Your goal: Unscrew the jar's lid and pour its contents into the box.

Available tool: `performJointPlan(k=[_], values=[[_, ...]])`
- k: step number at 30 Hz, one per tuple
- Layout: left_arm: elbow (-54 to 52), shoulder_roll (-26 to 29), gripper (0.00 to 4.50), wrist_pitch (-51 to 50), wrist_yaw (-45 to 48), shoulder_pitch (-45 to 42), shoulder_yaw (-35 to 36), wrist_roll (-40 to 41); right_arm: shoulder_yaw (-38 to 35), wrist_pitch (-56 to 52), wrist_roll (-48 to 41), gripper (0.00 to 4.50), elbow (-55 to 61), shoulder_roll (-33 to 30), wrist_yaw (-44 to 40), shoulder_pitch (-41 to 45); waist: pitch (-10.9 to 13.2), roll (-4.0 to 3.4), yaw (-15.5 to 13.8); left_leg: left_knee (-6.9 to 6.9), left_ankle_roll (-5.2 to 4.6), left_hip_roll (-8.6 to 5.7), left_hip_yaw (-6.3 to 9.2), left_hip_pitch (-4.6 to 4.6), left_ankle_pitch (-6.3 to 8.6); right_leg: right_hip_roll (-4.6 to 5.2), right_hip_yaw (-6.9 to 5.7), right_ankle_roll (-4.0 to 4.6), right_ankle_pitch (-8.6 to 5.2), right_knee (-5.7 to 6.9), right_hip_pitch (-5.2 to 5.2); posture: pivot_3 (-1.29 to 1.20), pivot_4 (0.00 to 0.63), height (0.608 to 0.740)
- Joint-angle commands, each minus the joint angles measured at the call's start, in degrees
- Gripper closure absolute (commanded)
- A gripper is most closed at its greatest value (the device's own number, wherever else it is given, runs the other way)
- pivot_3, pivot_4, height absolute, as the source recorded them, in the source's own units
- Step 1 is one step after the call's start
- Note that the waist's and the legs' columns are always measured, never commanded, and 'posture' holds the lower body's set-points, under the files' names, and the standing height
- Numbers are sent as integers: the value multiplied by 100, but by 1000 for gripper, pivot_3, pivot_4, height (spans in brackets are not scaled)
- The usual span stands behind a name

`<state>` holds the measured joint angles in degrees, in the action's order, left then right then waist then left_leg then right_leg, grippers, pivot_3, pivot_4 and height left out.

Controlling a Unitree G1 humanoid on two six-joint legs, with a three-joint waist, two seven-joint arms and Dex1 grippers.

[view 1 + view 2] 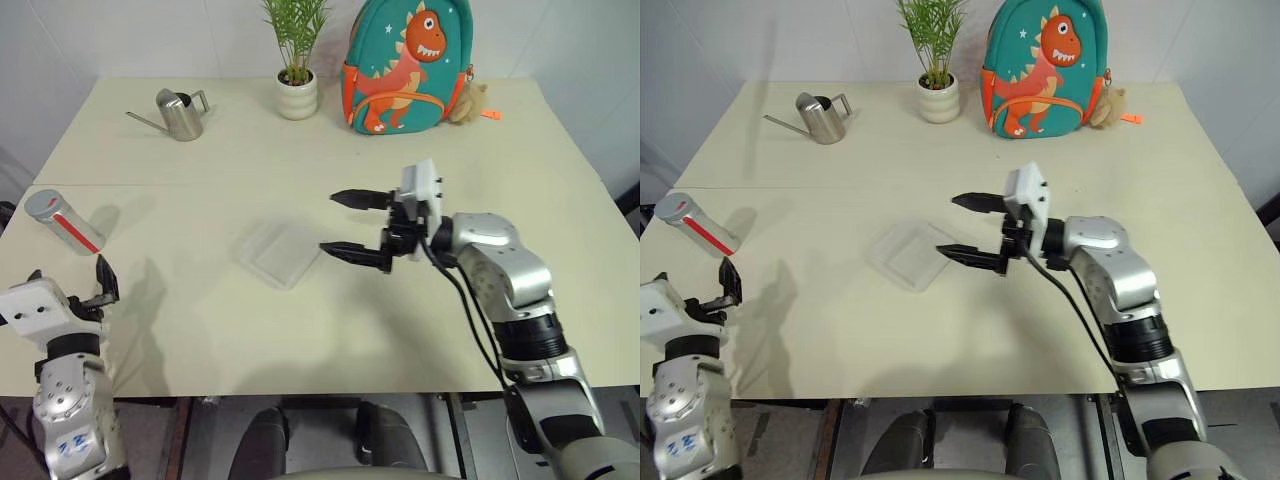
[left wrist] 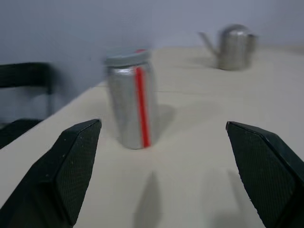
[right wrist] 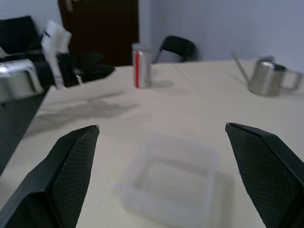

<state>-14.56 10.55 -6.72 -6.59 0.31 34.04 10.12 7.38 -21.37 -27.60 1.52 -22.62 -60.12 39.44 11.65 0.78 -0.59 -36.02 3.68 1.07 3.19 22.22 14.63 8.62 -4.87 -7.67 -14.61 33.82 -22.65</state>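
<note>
Nearest, the left pincer [image 1: 103, 283] gapes empty near the lidded jar [image 1: 62, 220] on the tabletop [image 1: 200, 330]; the right pincer [image 1: 347, 224] spreads wide just beside the box [image 1: 279, 252].

The left arm sits low at the left side, its wrist and white housing near the table's front edge, and the left gripper [image 1: 103, 283] points forward and slightly upward with its two black fingers spread wide, holding nothing. The right arm reaches in from the right, elbow bent, wrist turned so the right gripper [image 1: 343, 224] points leftward, level, jaws spread wide and empty.
</note>
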Motion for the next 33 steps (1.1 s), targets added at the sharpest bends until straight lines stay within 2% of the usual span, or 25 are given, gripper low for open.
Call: performJointPlan(k=[1, 11, 18, 23, 33], values=[[395, 116, 14, -21, -581, -550, -139, -440, 107, -41, 42, 0, 187, 216, 171, 202, -1, 2, -28, -2, 0, 1, 0, 0, 0, -2, 2, 1, 3, 0, 0, 0, 150, 740], [2039, 337, 14, 10, -1632, -2132, -351, -923, 230, -338, 30, 0, 471, 426, 393, 128, -7, 12, -57, -1, -6, 2, -37, 7, 8, -7, 36, -13, 16, 3, -15, 0, 150, 740], [2667, 417, 14, 116, -2294, -2640, -340, -1062, 265, -408, 58, 0, 552, 448, 434, 118, -7, 14, -39, 1, 4, 4, -56, 10, 15, -7, 47, -18, 16, -5, -26, 0, 150, 740], [3117, 574, 14, 271, -2358, -2840, -324, -991, 224, -423, 43, 0, 651, 427, 531, 19, -7, 15, -51, -1, 5, 4, -58, 11, 16, -7, 48, -18, 16, -3, -28, 0, 150, 740], [5091, 1406, 14, 1111, -2136, -3678, -415, -913, 108, -483, 19, 0, 829, 392, 785, -126, -8, 17, -58, 0, 5, 5, -63, 13, 16, -7, 50, -19, 16, 1, -36, 0, 150, 740]])
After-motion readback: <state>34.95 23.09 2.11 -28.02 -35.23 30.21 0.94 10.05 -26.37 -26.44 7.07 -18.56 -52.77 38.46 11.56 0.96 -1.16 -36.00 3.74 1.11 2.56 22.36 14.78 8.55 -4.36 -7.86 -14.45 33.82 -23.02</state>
